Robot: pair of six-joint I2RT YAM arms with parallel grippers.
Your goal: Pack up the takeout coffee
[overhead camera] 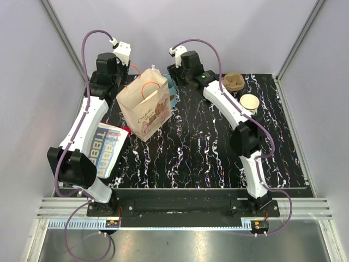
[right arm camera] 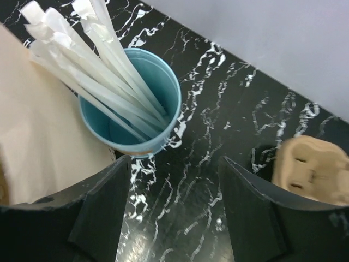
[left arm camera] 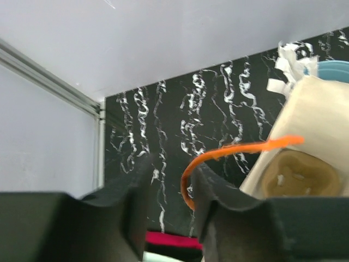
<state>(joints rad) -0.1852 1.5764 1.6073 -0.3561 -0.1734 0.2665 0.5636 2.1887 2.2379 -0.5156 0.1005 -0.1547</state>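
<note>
Lidded coffee cup not made out for certain; we cannot tell where it sits. Left gripper [left arm camera: 170,176] fingers stand apart, the paper bag's [overhead camera: 143,106] orange handle [left arm camera: 218,154] looping between them. Right gripper [right arm camera: 174,164] fingers gape, the blue cup [right arm camera: 114,131] of sticks just ahead.

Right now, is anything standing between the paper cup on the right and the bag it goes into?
Yes: the right arm's own forearm crosses between the paper cup and the paper bag in the top view. The blue cup of sticks also lies between them.
</note>
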